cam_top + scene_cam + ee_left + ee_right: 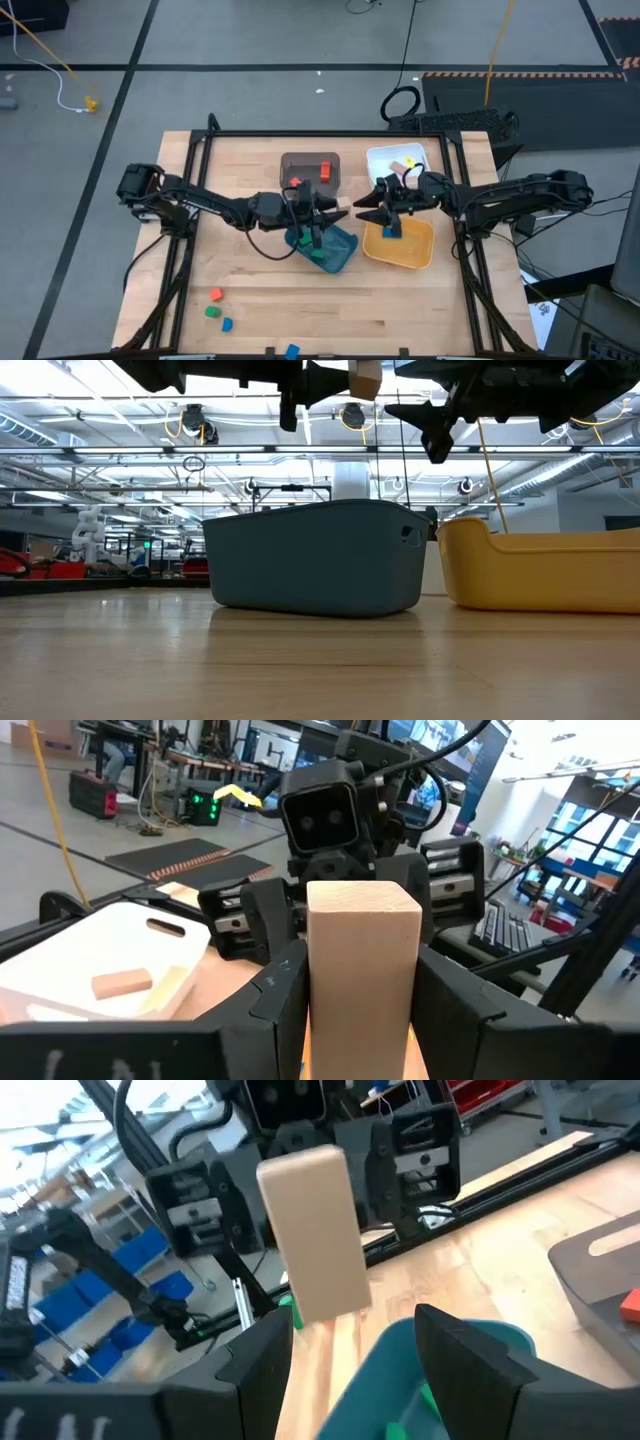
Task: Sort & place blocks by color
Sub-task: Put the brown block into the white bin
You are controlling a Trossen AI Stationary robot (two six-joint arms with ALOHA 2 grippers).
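high: left tool (pixel 340 207) clamped on plain wood block (pixel 344 206) just beside teal tray (pixel 345 258), held out for handover | low: block (pixel 366 377) aloft above teal tray (pixel 316 556) | left wrist: block (pixel 362 975) upright between fingers (pixel 275 990) | right wrist: right tool (pixel 372 1348) open, facing block (pixel 318 1230), ready to receive.

Four trays sit mid-frame on the wooden table (pixel 250 300): grey tray (pixel 290 163), white tray (pixel 378 158), teal tray (pixel 345 248), yellow tray (pixel 418 250).
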